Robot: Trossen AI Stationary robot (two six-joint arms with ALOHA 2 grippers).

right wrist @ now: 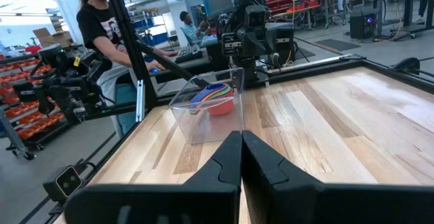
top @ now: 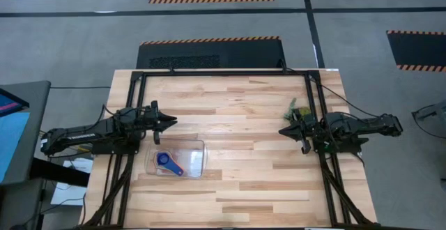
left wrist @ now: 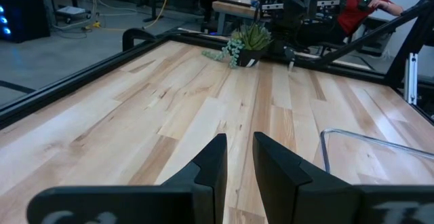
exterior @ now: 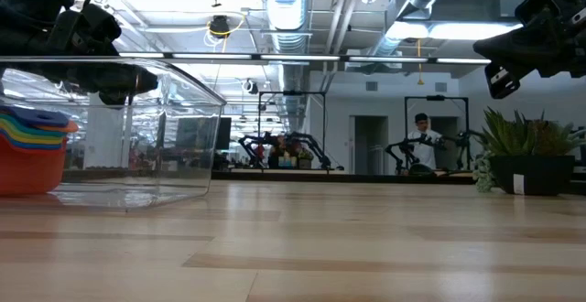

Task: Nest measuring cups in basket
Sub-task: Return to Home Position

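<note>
The desk point(top: 244, 118) is pale planked wood, smooth with a soft sheen. The basket point(top: 196, 159) is clear, glossy plastic. The measuring cups point(top: 166, 160) are smooth coloured plastic. The left tool point(left wrist: 239, 149) looks matt black.

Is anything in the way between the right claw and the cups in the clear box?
Nothing on the table is. Bare wood lies between the right gripper, shut at the table's right edge, and the measuring cups. Only the basket's own clear wall surrounds them. The left gripper hovers near the basket.

Robotics lab: exposed ducts point(exterior: 280, 5), other robot rigs point(exterior: 286, 146).
</note>
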